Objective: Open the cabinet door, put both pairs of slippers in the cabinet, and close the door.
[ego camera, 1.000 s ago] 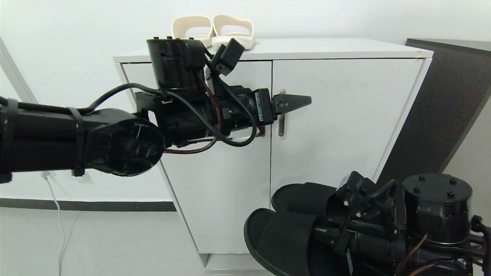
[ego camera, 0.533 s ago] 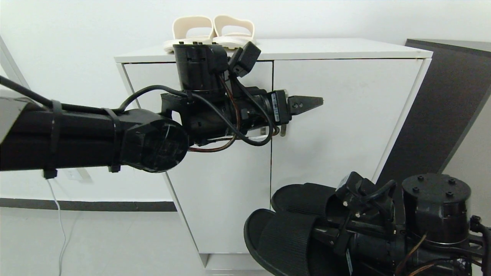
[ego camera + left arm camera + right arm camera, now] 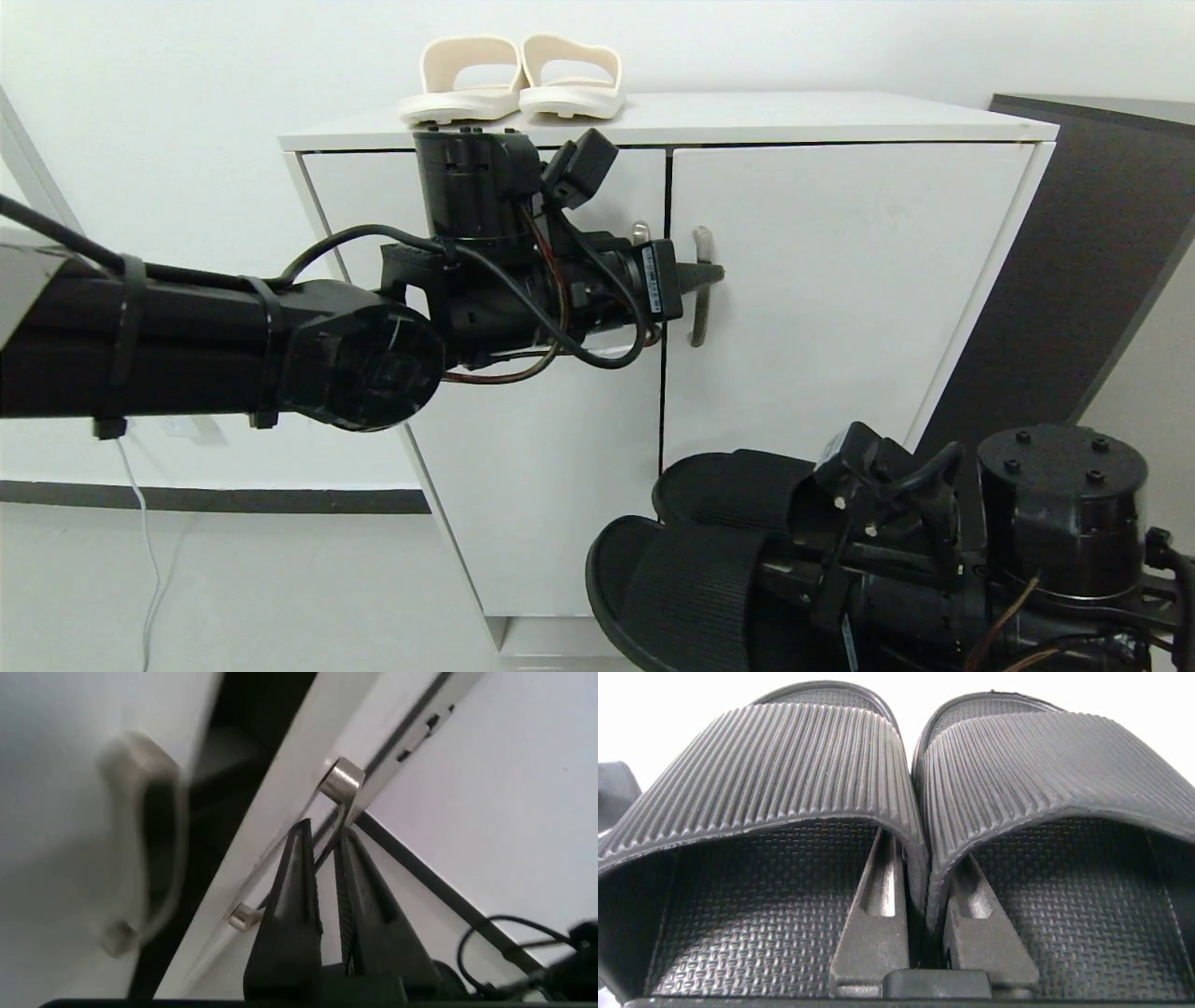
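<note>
A white two-door cabinet [image 3: 840, 280] stands in front of me. My left gripper [image 3: 711, 273] is at the right door's metal handle [image 3: 700, 289], and the left wrist view has its fingers [image 3: 299, 873] shut on the thin handle bar [image 3: 341, 793]. A dark gap [image 3: 243, 747] shows between the doors, so the right door stands slightly ajar. Low at the right, a pair of black slippers [image 3: 709, 560] hangs in the air in front of the cabinet. My right gripper [image 3: 923, 882] is shut on their two touching inner walls. A cream pair of slippers [image 3: 518, 79] lies on the cabinet top.
The left door's handle [image 3: 639, 231] sits just beside the gripped one. A dark panel [image 3: 1092, 261] leans at the cabinet's right side. A white cable [image 3: 140, 523] hangs down the wall at the left, above the pale floor.
My left gripper went right past the handle, then came back and lower and shut on the right door's handle. The door edge has come out a little. The right arm barely moved.
</note>
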Tool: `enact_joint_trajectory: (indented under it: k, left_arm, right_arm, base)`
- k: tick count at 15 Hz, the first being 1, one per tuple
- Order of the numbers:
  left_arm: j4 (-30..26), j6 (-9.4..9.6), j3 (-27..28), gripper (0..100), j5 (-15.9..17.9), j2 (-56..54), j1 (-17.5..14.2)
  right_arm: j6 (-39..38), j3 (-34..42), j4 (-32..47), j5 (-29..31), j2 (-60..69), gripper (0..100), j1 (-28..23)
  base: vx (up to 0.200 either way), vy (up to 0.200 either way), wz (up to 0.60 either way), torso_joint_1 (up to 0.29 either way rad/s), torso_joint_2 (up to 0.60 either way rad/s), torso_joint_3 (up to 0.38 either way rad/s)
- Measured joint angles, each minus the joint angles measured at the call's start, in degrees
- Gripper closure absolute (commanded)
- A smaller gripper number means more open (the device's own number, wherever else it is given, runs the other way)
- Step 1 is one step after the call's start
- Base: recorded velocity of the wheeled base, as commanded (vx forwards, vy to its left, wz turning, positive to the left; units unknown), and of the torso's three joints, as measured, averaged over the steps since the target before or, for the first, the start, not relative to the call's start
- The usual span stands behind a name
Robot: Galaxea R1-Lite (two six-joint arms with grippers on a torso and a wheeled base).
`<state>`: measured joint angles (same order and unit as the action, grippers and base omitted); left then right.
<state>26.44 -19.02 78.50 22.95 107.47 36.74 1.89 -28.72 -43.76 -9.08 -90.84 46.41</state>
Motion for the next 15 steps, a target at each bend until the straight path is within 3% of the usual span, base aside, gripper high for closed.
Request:
enact_joint_trajectory:
  k: [4, 11, 15]
  left_arm:
    - [0.3, -0.09, -5.6, 100, 0.3, -3.7, 1.3]
    - [1.3, 0.05, -14.9, 100, -0.1, -12.7, 4.5]
    - [5.3, -0.93, -19.1, 100, 0.0, -15.3, 2.1]
  right_arm:
    - [0.1, 2.2, -0.4, -7.2, 1.8, 100, 0.5]
    - [0.5, 4.1, -0.7, -7.5, 3.6, 100, 2.7]
    - [0.6, 5.1, -0.7, -7.3, 4.0, 100, 4.9]
  base:
    - [0.0, 0.0, 0.0, 0.0, 0.0, 0.0]
    - [0.0, 0.0, 0.0, 0.0, 0.0, 0.0]
    - [0.0, 0.0, 0.0, 0.0, 0.0, 0.0]
